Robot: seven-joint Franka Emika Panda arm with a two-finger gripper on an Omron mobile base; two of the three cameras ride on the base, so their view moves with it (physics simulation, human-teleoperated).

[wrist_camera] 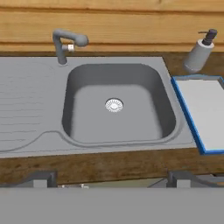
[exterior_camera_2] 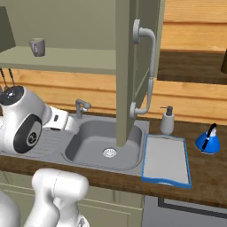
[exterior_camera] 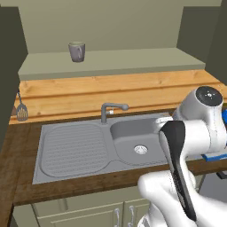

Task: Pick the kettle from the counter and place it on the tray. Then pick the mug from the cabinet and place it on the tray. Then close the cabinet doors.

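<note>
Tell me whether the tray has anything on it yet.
Empty. The tray shows a bare pale surface inside its blue rim; the kettle sits apart on the counter.

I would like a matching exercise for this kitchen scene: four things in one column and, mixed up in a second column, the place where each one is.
Things:
1. kettle
2. mug
3. soap bottle
4. tray

Places:
A. on the cabinet shelf
B. on the counter, right of the tray
C. on the counter just right of the sink
D. on the counter behind the tray

Pairs: 1-B, 2-A, 3-D, 4-C
</note>
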